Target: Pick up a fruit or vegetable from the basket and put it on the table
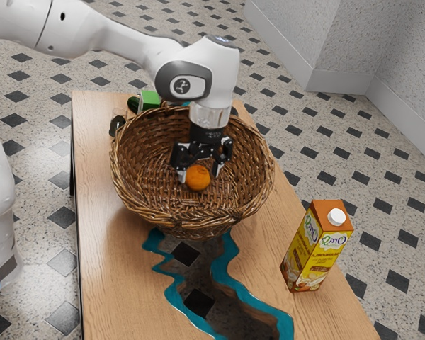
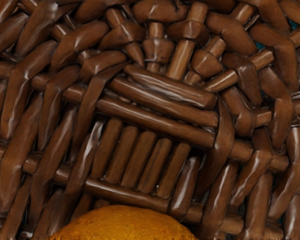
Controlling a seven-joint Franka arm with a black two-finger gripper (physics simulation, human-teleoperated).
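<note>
My gripper (image 1: pixel 200 174) is down inside the wicker basket (image 1: pixel 145 202), its fingers standing apart in the open position. The round orange fruit (image 1: pixel 197 178) lies low in the basket between the fingertips, close against the one toward the exterior view's left. A narrow space shows between the fruit and the other finger. In the wrist view, the top of the orange fruit (image 2: pixel 125 225) bulges up at the lower edge, in front of brown basket weave (image 2: pixel 155 120). Where the fruit rests underneath is hidden.
A yellow and orange carton (image 1: pixel 315 248) stands on the wooden table (image 1: pixel 120 283), toward the exterior view's right. A green object (image 1: pixel 149 99) lies behind the basket rim. A teal-edged dark pattern (image 1: pixel 230 273) runs along the table before the basket.
</note>
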